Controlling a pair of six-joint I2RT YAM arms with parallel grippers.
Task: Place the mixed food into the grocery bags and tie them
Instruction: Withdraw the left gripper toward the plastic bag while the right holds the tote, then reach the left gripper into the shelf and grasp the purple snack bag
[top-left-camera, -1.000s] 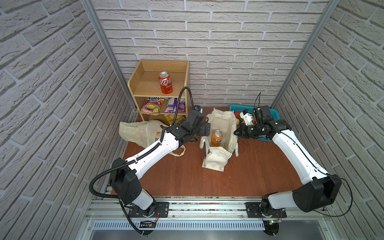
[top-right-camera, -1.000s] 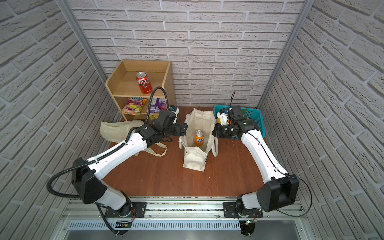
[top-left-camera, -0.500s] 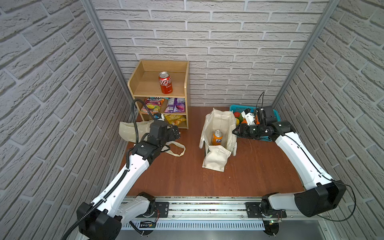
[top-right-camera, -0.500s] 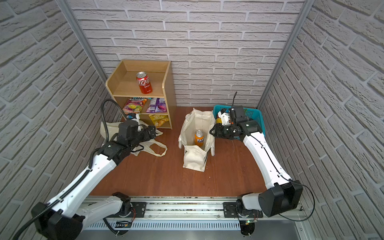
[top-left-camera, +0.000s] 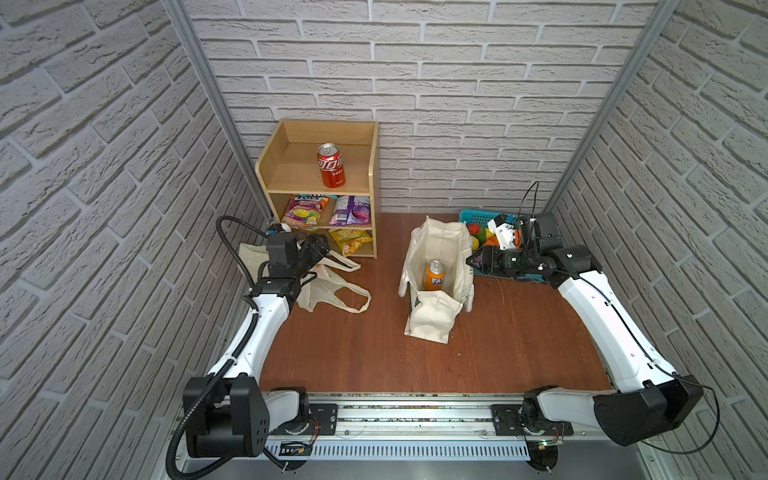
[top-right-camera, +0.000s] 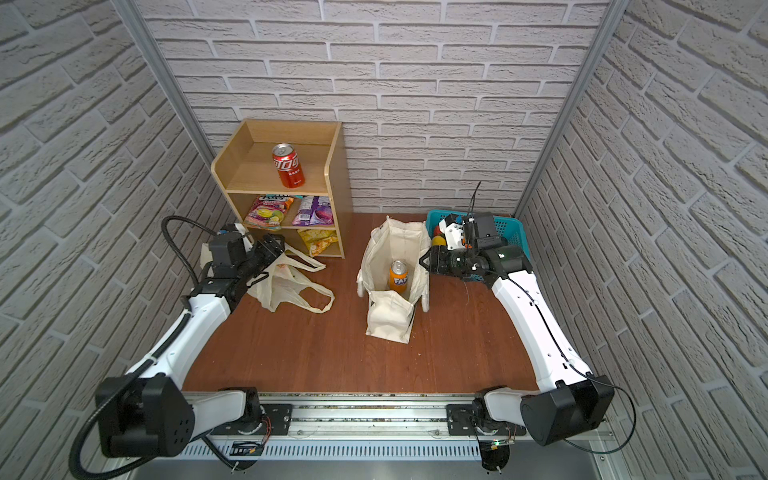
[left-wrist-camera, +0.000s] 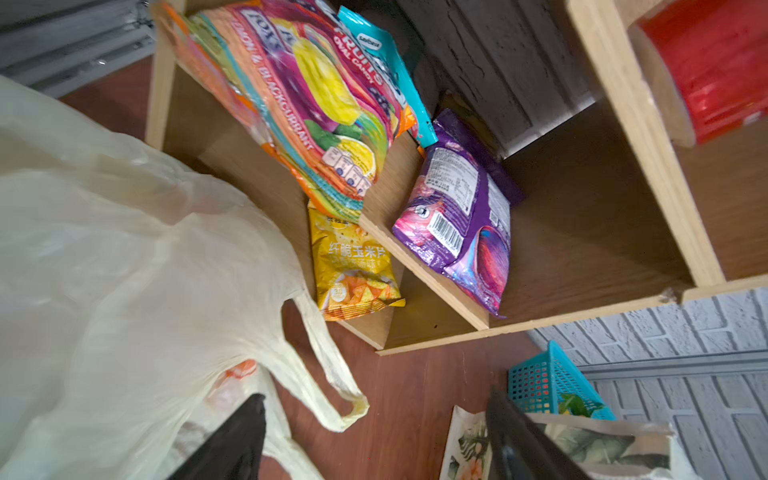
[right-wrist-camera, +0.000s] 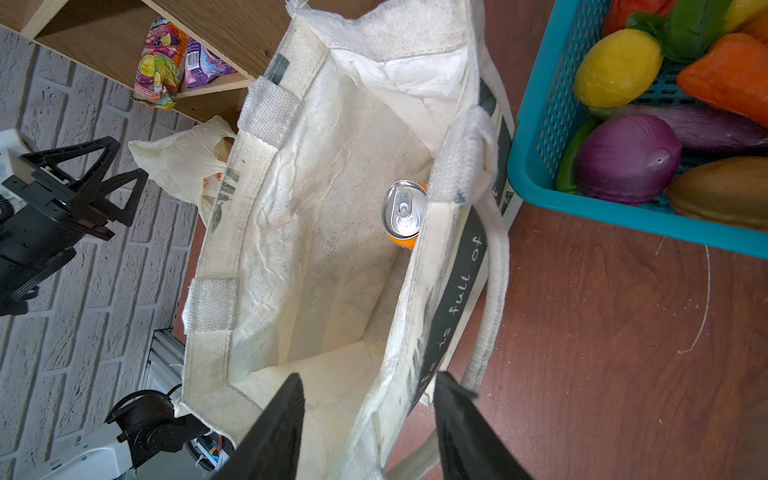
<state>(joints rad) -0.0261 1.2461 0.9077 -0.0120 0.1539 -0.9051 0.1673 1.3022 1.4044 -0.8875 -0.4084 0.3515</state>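
The cream canvas tote (top-left-camera: 432, 324) stands open mid-table in both top views, with the orange soda can (top-left-camera: 434, 275) (right-wrist-camera: 405, 214) upright inside. My right gripper (top-left-camera: 471, 261) (right-wrist-camera: 370, 432) is open at the tote's right rim; the tote wall (right-wrist-camera: 440, 332) passes between the jaws without being pinched. The pale-yellow plastic bag (top-left-camera: 328, 286) (left-wrist-camera: 124, 270) lies flat at the left. My left gripper (top-left-camera: 319, 248) (left-wrist-camera: 374, 436) hovers open and empty over it, near the shelf. The purple snack packet (top-left-camera: 351, 210) (left-wrist-camera: 461, 224) lies on the middle shelf.
The wooden shelf (top-left-camera: 365, 166) against the back wall holds a red cola can (top-left-camera: 331, 165), a colourful candy packet (top-left-camera: 304, 210) and a yellow chips packet (top-left-camera: 351, 242). A turquoise basket (top-left-camera: 469, 216) (right-wrist-camera: 552, 104) of toy vegetables sits right behind my right gripper.
My left arm has drawn back from the tote's left rim to above the plastic bag. My right gripper has opened and let go of the tote's right rim.
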